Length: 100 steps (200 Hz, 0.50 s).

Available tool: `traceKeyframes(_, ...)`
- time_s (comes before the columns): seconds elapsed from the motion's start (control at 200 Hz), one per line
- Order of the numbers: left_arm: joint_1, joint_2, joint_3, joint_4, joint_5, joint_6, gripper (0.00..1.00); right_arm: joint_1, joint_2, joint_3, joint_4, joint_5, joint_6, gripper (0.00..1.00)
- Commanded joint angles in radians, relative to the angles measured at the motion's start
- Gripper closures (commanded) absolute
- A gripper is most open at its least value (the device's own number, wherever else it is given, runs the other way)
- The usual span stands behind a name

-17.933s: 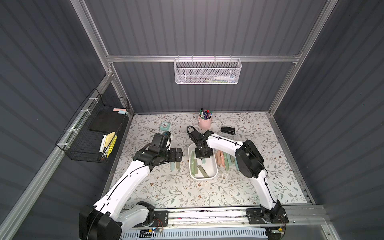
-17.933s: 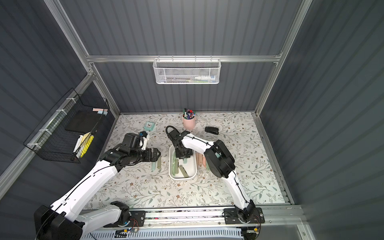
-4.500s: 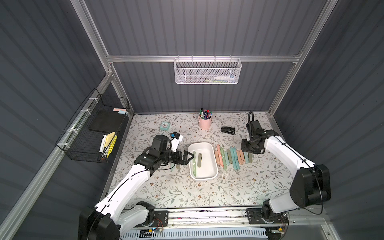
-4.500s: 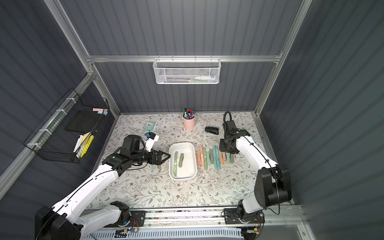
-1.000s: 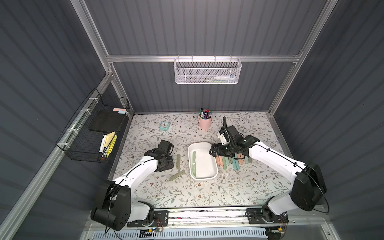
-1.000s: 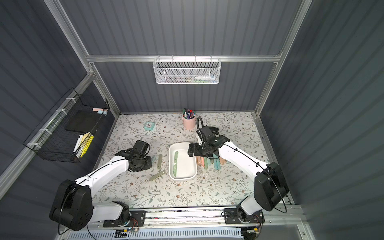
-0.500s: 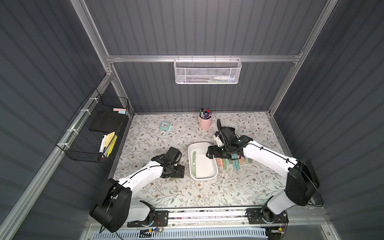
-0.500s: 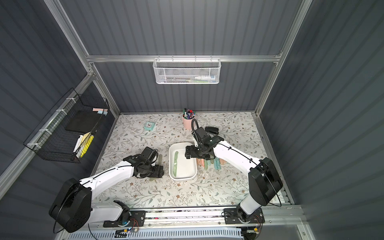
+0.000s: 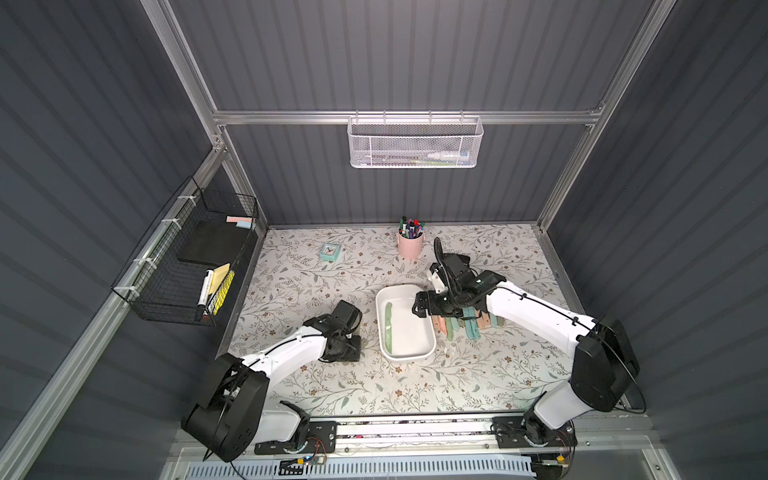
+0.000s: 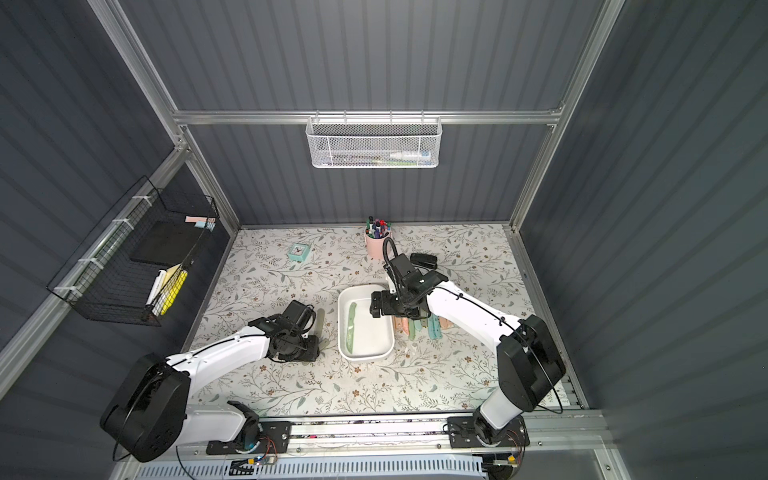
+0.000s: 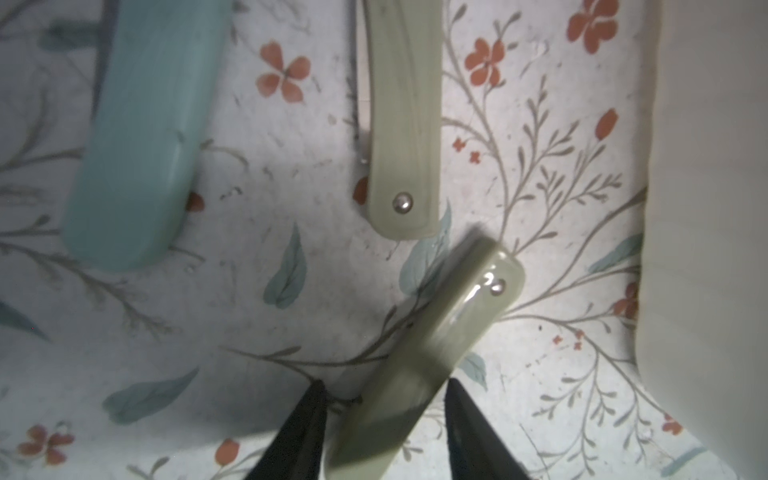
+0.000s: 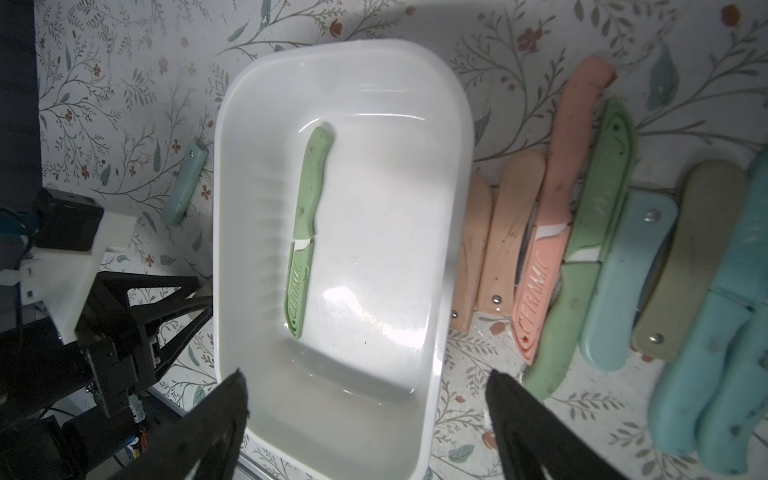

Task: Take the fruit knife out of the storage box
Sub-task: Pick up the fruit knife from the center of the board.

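Note:
The white storage box [image 9: 424,347] [image 10: 384,351] sits mid-table with one green fruit knife [image 9: 388,326] [image 12: 309,232] lying along its left side. My right gripper [image 12: 370,399] [image 9: 419,307] hangs open over the box's far right end, nothing between its fingers. Left of the box, my left gripper [image 11: 384,415] [image 10: 307,353] is low on the table, its jaws shut against both sides of a slanted, blurred olive folding knife [image 11: 449,332]. The box wall [image 11: 706,208] stands close beside it.
A teal folding knife [image 11: 141,137] and another olive one [image 11: 405,116] lie by the left gripper. A row of several knives [image 9: 461,324] lies right of the box. Pink pen cup [image 9: 410,245], teal clock [image 9: 330,251], black stapler [image 10: 424,259], black wire basket [image 9: 195,270], white mesh basket [image 9: 413,143].
My left gripper slid toward the box to the slanted olive knife, opened, then closed around it. My right gripper moved left from the knife row to over the box, still open.

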<state>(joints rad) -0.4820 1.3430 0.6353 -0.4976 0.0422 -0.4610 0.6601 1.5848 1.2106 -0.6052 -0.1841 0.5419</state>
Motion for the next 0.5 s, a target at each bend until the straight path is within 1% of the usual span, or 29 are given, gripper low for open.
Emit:
traceKeyframes(0.0,-0.007,0.016,-0.037,0.012,0.015,-0.014,0.61,0.002,-0.005,0.028,-0.027,-0.001,0.009,0.08)
traceKeyframes(0.16,-0.009,0.006,-0.049,0.021,0.016,-0.032,0.68,0.002,0.001,0.034,-0.028,-0.001,0.012,0.08)
traceKeyframes(0.355,-0.013,-0.032,-0.066,0.028,-0.014,-0.075,0.72,0.001,0.009,0.038,-0.031,-0.002,0.014,0.08)
traceKeyframes(0.4,-0.013,-0.033,-0.069,0.030,-0.015,-0.076,0.70,0.001,0.011,0.035,-0.030,-0.001,0.014,0.08)
traceKeyframes(0.46,-0.015,-0.019,-0.067,0.024,-0.017,-0.072,0.61,0.002,0.014,0.035,-0.033,0.001,0.015,0.08)
traceKeyframes(0.495,-0.015,-0.008,-0.062,0.023,-0.019,-0.071,0.58,0.002,0.015,0.034,-0.032,0.001,0.015,0.08)
